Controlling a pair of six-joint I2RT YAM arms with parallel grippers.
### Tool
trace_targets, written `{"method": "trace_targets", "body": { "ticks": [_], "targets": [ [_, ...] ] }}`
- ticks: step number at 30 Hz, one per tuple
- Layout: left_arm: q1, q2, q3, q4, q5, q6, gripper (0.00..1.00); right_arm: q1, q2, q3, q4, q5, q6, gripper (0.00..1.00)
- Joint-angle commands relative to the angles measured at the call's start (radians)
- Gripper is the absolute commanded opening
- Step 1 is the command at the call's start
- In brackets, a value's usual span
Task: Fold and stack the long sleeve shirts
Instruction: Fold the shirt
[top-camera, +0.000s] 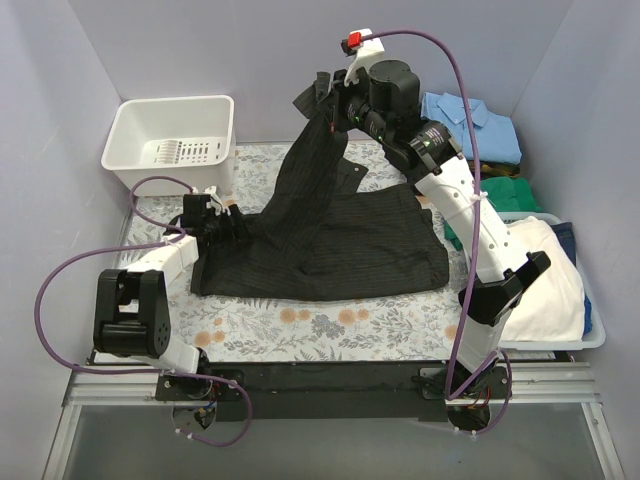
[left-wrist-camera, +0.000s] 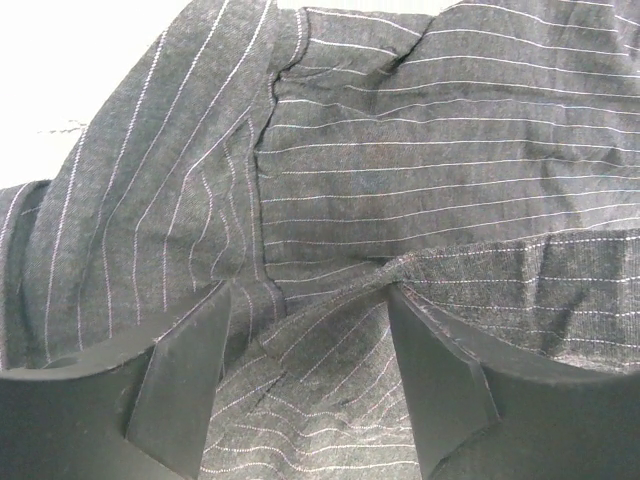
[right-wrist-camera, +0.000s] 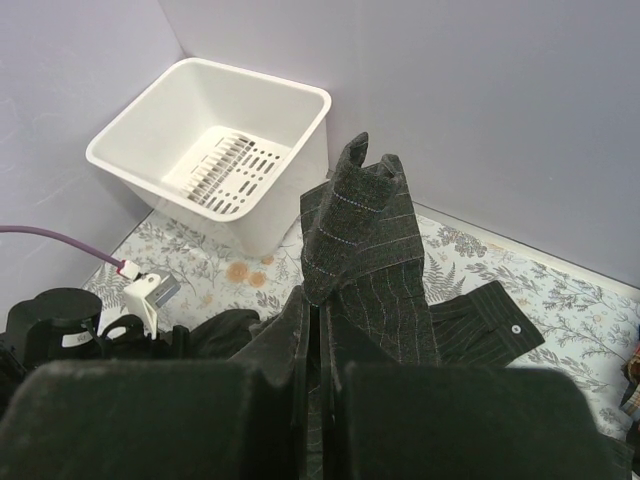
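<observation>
The right fingers (right-wrist-camera: 318, 375) pinch the black pinstriped shirt (top-camera: 330, 235) up high, while the left fingers (left-wrist-camera: 305, 380) are closing on its side on the desk (top-camera: 300, 325).

White basket, floral cloth and a side bin

A white plastic basket (top-camera: 175, 140) with a slotted bottom stands at the far left corner on the floral tablecloth (top-camera: 320, 325); a pale blue bin (top-camera: 590, 335) sits at the right edge, purple cables (top-camera: 60, 290) looping nearby.
</observation>
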Motion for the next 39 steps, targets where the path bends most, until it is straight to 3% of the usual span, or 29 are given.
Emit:
{"method": "trace_targets", "body": {
  "ticks": [1, 2, 5, 6, 9, 14, 20, 25, 39],
  "targets": [
    [0.006, 0.016, 0.013, 0.054, 0.042, 0.008, 0.6, -0.009, -0.057, 0.012, 0.059, -0.008, 0.01, 0.01],
    [0.008, 0.022, 0.016, 0.057, 0.046, 0.008, 0.57, -0.01, -0.058, 0.012, 0.059, -0.008, 0.01, 0.01],
    [0.006, 0.039, 0.023, 0.057, 0.074, 0.009, 0.33, -0.012, -0.061, 0.006, 0.059, -0.006, 0.013, 0.01],
    [0.006, 0.04, 0.021, 0.057, 0.077, 0.006, 0.14, -0.013, -0.063, 0.004, 0.059, -0.005, 0.012, 0.01],
    [0.006, 0.036, 0.015, 0.057, 0.082, 0.0, 0.0, -0.015, -0.066, -0.001, 0.059, -0.002, 0.013, 0.01],
    [0.008, 0.016, 0.012, 0.055, 0.056, -0.004, 0.0, -0.016, -0.072, -0.013, 0.059, 0.003, 0.01, 0.01],
    [0.008, -0.013, 0.032, 0.012, -0.099, -0.02, 0.0, -0.027, -0.112, -0.103, 0.059, 0.011, 0.009, 0.01],
    [0.016, -0.012, 0.043, -0.025, -0.2, -0.035, 0.0, -0.039, -0.194, -0.269, 0.057, -0.003, -0.003, 0.01],
    [0.025, 0.043, 0.026, -0.034, -0.224, -0.083, 0.0, -0.055, -0.498, -0.835, 0.108, -0.005, -0.066, 0.01]
  ]
}}
